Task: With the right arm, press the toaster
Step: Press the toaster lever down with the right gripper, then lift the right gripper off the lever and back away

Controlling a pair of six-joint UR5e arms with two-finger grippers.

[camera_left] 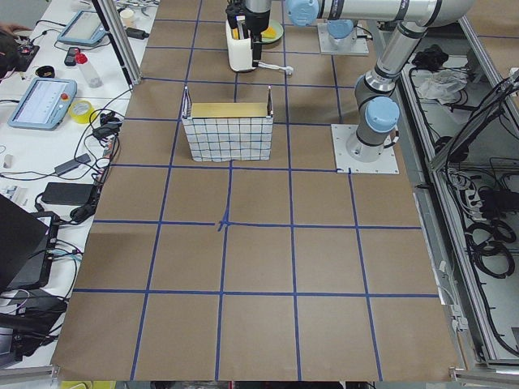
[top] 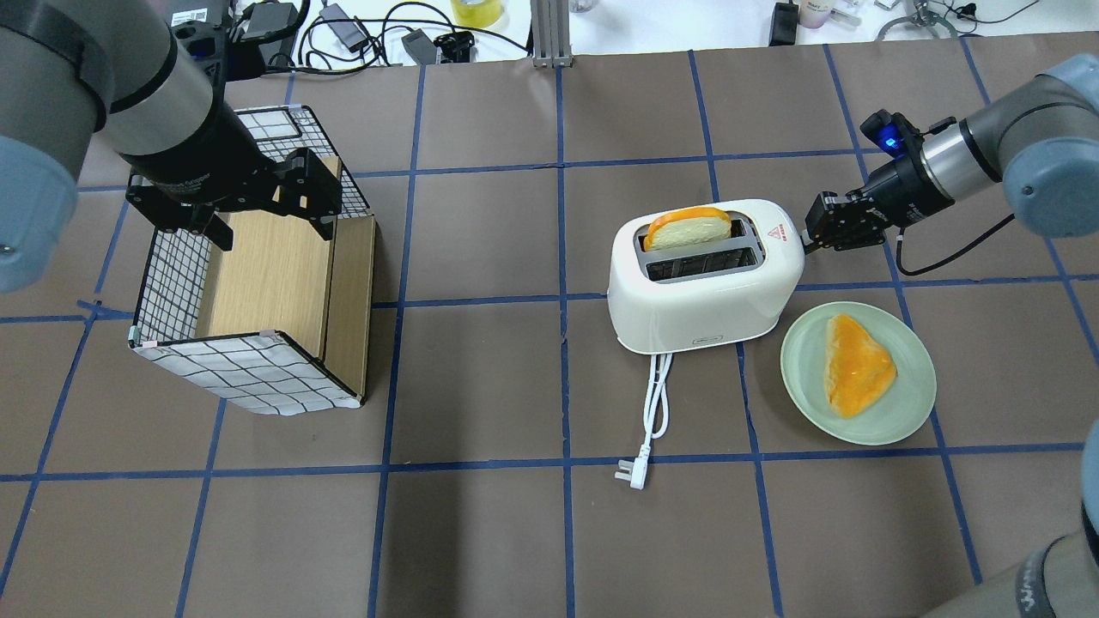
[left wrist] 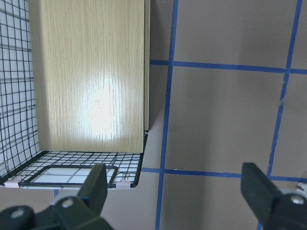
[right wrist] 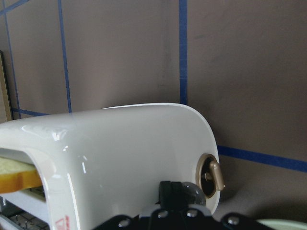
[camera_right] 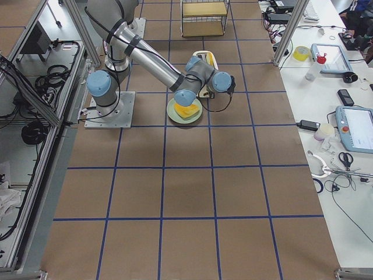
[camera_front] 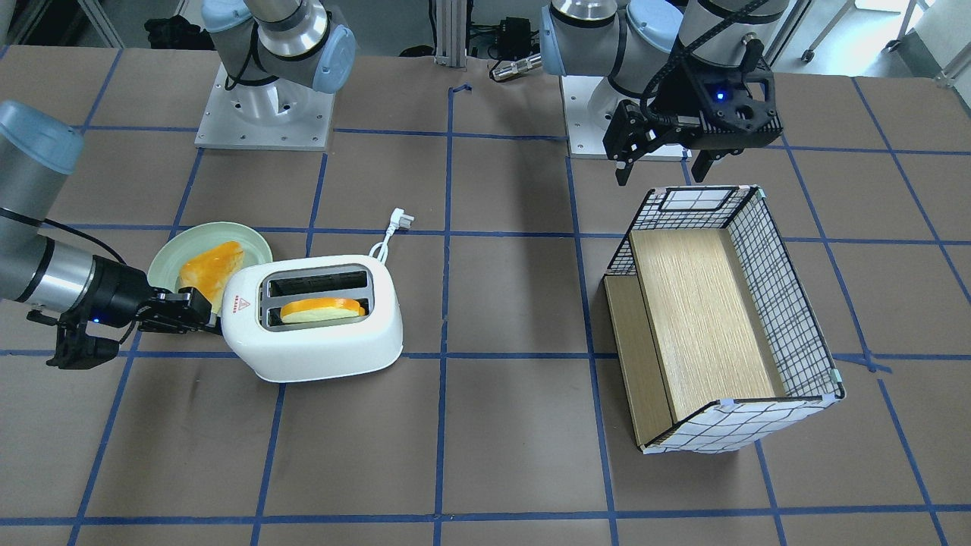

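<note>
The white two-slot toaster [top: 704,292] stands on the table right of centre, with a slice of toast [top: 687,227] upright in its far slot. Its cord and plug [top: 648,429] trail toward the robot. My right gripper [top: 807,238] is shut, and its tips are at the toaster's right end. In the right wrist view the shut fingertips [right wrist: 169,191] are against that end wall, next to a tan knob [right wrist: 212,175]. The front view shows the same contact between the right gripper [camera_front: 216,320] and the toaster [camera_front: 326,334]. My left gripper [top: 266,225] is open and empty above the grid box.
A pale green plate [top: 914,403] with an orange-topped toast slice [top: 854,365] lies just right of the toaster, under my right arm. A grid-patterned box with a wooden floor [top: 258,266] stands at the left. Cables and tools lie beyond the table's far edge.
</note>
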